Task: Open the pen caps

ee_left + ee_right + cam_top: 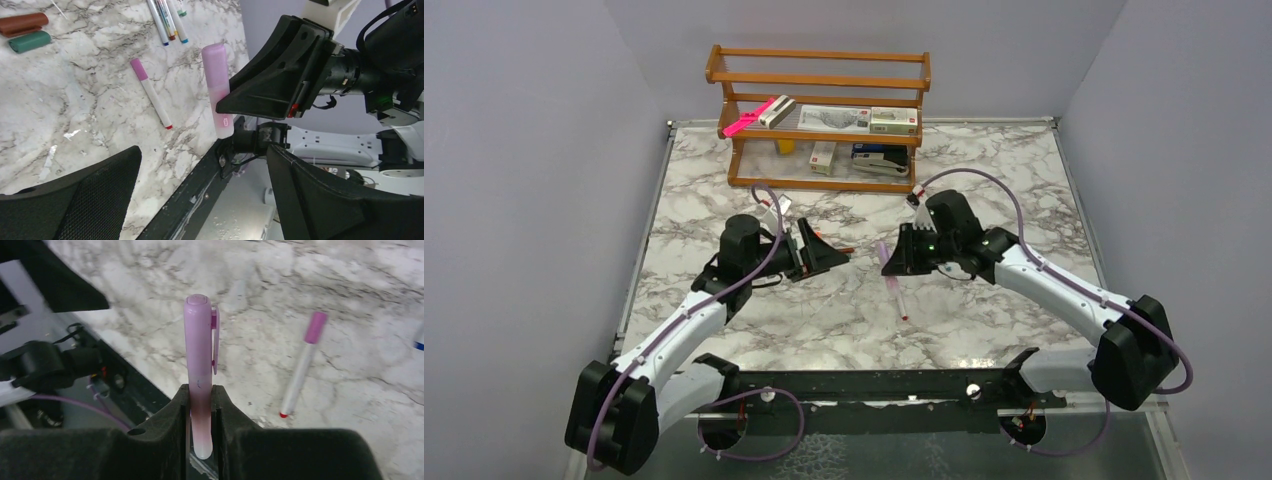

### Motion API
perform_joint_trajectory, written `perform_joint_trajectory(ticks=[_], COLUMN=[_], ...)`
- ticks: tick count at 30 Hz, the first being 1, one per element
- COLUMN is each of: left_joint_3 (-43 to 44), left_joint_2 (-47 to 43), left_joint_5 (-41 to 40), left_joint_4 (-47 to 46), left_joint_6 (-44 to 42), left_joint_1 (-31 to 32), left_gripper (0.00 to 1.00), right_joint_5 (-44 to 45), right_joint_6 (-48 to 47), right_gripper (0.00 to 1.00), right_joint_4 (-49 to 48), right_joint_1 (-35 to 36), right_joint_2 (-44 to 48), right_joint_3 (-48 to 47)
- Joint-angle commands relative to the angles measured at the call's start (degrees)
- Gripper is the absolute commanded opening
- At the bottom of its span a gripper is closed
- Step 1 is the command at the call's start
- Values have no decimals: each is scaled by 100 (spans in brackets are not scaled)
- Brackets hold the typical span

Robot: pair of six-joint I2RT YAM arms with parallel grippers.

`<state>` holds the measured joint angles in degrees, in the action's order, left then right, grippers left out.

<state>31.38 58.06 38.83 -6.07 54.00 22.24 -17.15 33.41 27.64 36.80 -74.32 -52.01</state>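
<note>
The lilac pen (198, 355) was clenched in the right tool (200, 392); its cap (198, 315) (still on) needed pulling by the released left tool (822, 250).

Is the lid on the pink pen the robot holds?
On: a clipped cap tops the pink pen in the right gripper.

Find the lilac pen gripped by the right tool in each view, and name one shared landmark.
Top external: lilac pen mid-frame.
Left wrist: centre, upper half.
Right wrist: centre, upright.
Shared landmark: the pink-capped marker lying flat nearby.
</note>
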Motion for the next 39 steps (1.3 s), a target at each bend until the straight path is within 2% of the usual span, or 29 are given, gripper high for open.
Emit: perform_joint_trajectory(ticks=[1, 5, 8, 15, 22, 34, 39], left_joint_3=[-234, -262, -275, -387, -502, -490, -488], left_joint_2=[-324, -528, -542, -542, -447, -117, 9], left_joint_5=[141, -28, -42, -217, -509, -1157, -1388], left_joint_4=[-1071, -1169, -1375, -1732, -1850, -2250, -2423], left_joint_6=[742, 931, 1158, 1473, 1517, 1711, 1749], left_joint_1=[43, 49, 84, 217, 346, 1006, 1212], left_gripper=[99, 99, 99, 99, 99, 99, 92], right_joint_5=[-1559, -2492, -3085, -3685, -3839, -3726, -3717], right_joint_6=[297, 727, 1252, 2462, 3079, 3636, 3844], right_gripper=[1, 1, 1, 1, 1, 1, 1], right_joint_4=[-864, -1804, -2919, -5134, -6118, -6990, -7264], right_joint_1=[46, 42, 44, 42, 43, 60, 82], right_joint_2=[113, 100, 88, -75, -384, -792, -896], right_joint_3=[-167, 104, 567, 1321, 1305, 1513, 1576])
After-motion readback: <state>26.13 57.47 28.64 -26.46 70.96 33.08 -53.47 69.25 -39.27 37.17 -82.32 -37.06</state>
